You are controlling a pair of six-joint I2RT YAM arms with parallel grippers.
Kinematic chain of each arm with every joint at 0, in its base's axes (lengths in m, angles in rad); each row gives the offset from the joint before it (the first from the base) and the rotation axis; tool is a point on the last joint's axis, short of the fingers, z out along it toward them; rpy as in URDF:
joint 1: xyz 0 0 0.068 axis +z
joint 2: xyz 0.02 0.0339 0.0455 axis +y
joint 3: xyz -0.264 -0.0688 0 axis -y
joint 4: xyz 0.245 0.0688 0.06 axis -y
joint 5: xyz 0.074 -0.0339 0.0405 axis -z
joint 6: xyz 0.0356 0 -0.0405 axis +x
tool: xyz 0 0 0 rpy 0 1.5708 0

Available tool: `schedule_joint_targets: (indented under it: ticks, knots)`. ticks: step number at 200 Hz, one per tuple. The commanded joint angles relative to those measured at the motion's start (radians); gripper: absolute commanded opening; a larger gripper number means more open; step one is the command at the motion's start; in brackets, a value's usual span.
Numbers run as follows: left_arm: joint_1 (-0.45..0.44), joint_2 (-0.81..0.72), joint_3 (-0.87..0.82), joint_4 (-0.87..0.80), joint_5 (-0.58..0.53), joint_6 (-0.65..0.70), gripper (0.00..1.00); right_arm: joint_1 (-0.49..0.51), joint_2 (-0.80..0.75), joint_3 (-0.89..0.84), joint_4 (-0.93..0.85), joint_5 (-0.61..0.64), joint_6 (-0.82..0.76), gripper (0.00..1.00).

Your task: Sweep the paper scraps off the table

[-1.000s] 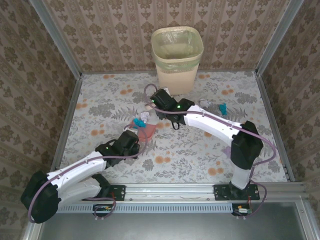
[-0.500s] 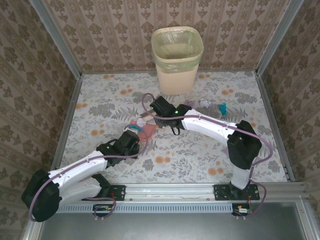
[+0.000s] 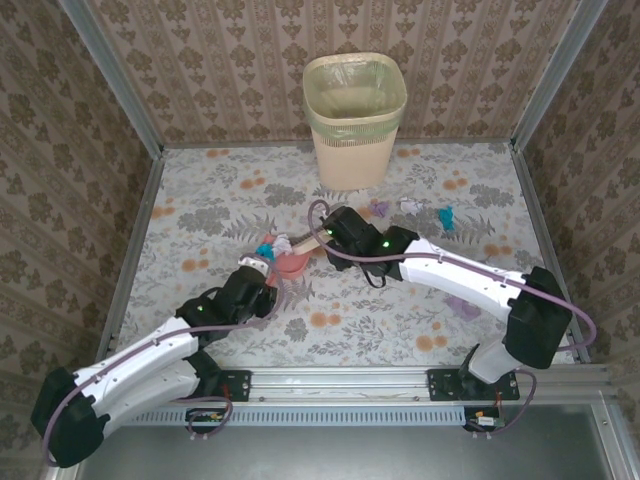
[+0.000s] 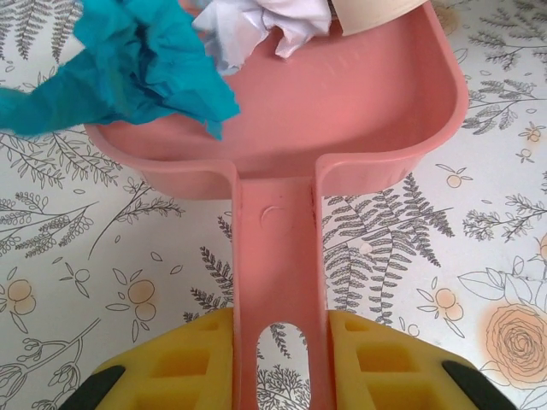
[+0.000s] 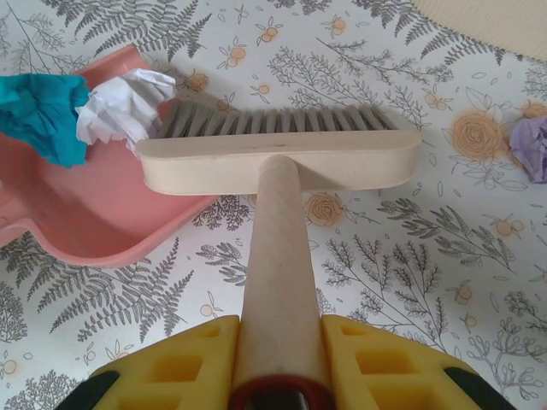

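Note:
My left gripper [image 4: 278, 367] is shut on the handle of the pink dustpan [image 4: 342, 111], which lies flat on the table [image 3: 200, 215]. A teal scrap [image 4: 128, 68] and a white scrap [image 4: 256, 21] sit at the pan's mouth. My right gripper [image 5: 280, 367] is shut on the handle of a cream brush [image 5: 282, 158]. The brush's bristles rest on the cloth right behind the white scrap [image 5: 120, 107] and the teal scrap [image 5: 38, 111]. More scraps lie far right: lilac [image 3: 379, 208], white [image 3: 410, 205], teal [image 3: 445, 216], and another lilac one [image 3: 462, 306] by the right arm.
A cream waste bin [image 3: 355, 115] with a liner stands at the back centre against the wall. Aluminium rails frame the cloth, and brown patterned walls close in three sides. Both arms meet near the middle of the table.
The right arm has swung, its elbow going right, and the brush has moved toward the front, with the teal and white scraps still at the dustpan's mouth. The left arm has held the dustpan nearly still.

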Motion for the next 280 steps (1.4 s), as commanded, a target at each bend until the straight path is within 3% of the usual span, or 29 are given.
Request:
schedule_joint_targets:
  ticks: [1,49,121,203,243,280]
  knots:
    - [-0.016,-0.017,-0.011,0.032,-0.014,0.032,0.00,0.005,-0.067,-0.038,0.062,-0.010,-0.008,0.00]
    - [-0.090,0.003,-0.004,0.053,-0.078,0.056,0.00,0.005,-0.181,-0.099,0.059,0.013,-0.011,0.00]
    - [-0.126,-0.015,-0.003,0.062,-0.117,0.069,0.00,-0.009,-0.344,-0.183,0.050,0.096,-0.036,0.00]
    - [-0.181,-0.089,0.011,0.057,-0.163,0.101,0.00,-0.097,-0.503,-0.342,0.108,0.196,0.109,0.00]
    - [-0.197,-0.106,0.090,-0.008,-0.173,0.095,0.00,-0.146,-0.622,-0.468,0.212,0.225,0.153,0.00]
    - [-0.197,-0.017,0.266,-0.115,-0.175,0.067,0.00,-0.187,-0.671,-0.580,0.311,0.268,0.184,0.00]
